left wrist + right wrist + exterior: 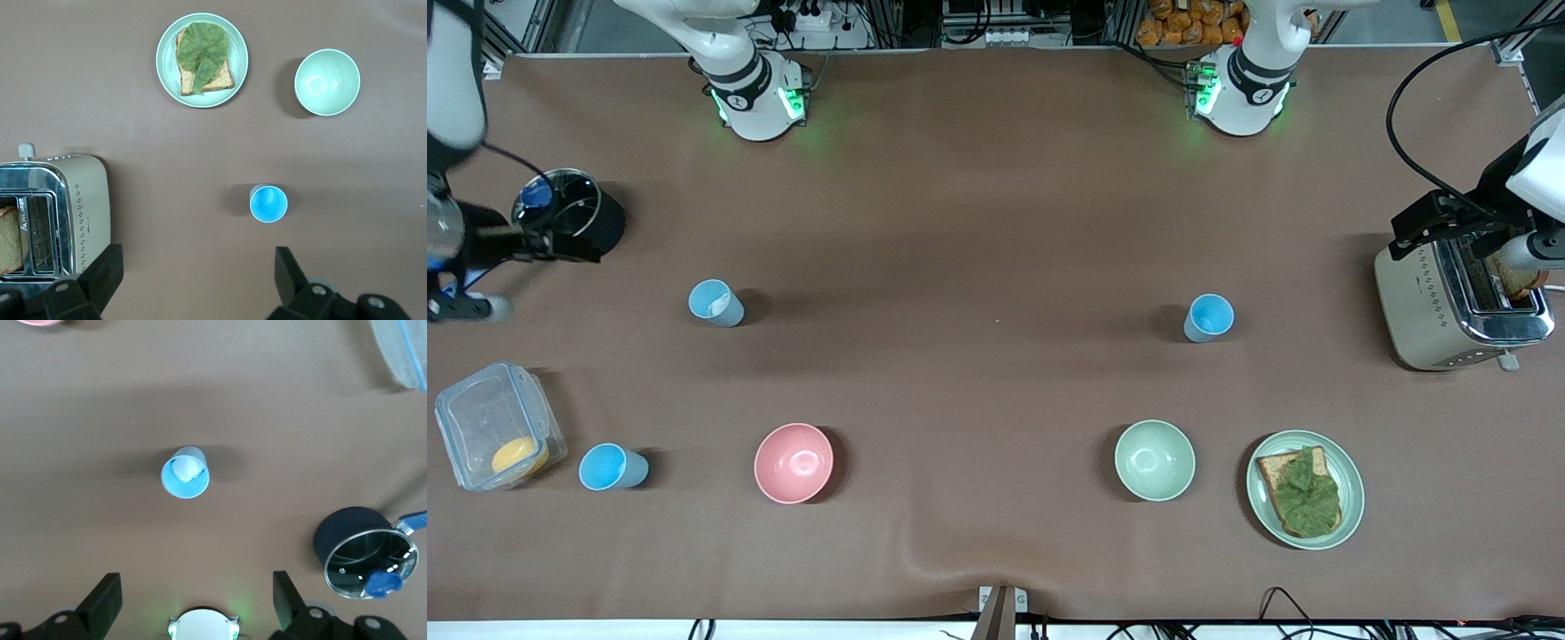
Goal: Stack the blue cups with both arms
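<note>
Front view: three blue cups [716, 303] upright, well apart. Left gripper [193, 277] jaws apart; right gripper [193, 600] likewise, both overhead, ready to descend.

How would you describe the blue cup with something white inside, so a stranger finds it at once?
Start at the black pot toward the right arm's end of the table. Slightly nearer the front camera and closer to the table's middle stands a light-blue cup, on its own. Unlike the two other blue cups, its inside holds a whitish patch.
</note>
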Tool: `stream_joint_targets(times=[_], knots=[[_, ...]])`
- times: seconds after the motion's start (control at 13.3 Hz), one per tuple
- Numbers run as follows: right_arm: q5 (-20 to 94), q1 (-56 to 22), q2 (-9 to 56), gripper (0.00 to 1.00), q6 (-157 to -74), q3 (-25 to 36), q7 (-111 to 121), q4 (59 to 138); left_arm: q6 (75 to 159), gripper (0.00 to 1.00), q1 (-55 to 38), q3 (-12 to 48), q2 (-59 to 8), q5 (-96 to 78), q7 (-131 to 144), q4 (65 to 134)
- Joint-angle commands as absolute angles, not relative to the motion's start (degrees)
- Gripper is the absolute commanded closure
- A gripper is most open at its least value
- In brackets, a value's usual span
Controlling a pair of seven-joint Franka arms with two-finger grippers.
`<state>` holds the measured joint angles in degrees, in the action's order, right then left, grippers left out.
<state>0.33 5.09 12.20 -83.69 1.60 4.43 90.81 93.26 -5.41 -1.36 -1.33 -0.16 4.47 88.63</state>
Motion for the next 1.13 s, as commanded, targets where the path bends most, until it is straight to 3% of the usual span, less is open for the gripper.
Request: stream_joint_targets(times=[0.0, 0.45, 0.75, 1.05], knots=[[0.2, 6.4, 12.8, 0.00, -91.4, 1.3, 6.1, 98.5, 92.9, 0.00, -5.4, -1.1, -1.3, 0.7, 4.4, 88.2], [0.2, 5.3, 9.5, 0.00, -117.6, 1.1, 6.6, 121.0, 92.9, 0.00, -5.3, -1.1, -1.3, 0.7, 4.4, 88.2], [0.2, 4.8, 10.5, 0.00, -126.1, 1.1, 7.9, 127.5, 92.9, 0.00, -5.3, -1.1, -1.3, 0.7, 4.4, 88.2], [0.2, 4.4, 13.3, 0.00, -126.3, 1.1, 8.1, 127.7, 92.9, 0.00, -5.4, -1.1, -1.3, 0.7, 4.4, 88.2]])
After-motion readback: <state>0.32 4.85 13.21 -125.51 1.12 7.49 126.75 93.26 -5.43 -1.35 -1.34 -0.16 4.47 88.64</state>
